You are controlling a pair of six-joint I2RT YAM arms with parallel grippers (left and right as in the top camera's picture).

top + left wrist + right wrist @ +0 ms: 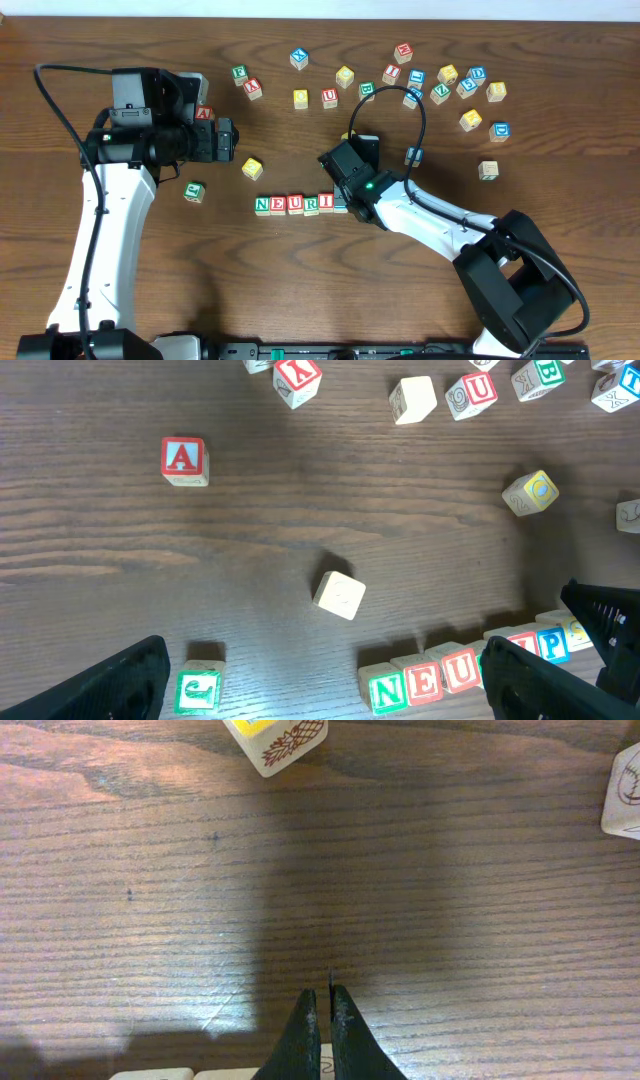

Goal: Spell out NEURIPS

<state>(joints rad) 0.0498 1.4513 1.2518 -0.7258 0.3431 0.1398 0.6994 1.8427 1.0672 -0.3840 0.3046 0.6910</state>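
A row of letter blocks (295,204) lies at the table's middle and reads N, E, U, R, I from above. In the left wrist view (425,682) N, E, U show, then a blue P (550,645) and a further block beyond my finger. My right gripper (343,198) is shut and empty, its tips (322,992) pressed together just above the right end of the row. My left gripper (228,140) is open and empty (320,685), held above the table left of the row.
A red A block (203,113), a yellow block (252,168) and a green block (194,191) lie near the left gripper. Several loose blocks (440,85) are scattered at the back right. A pineapple-picture block (275,740) lies ahead of the right gripper.
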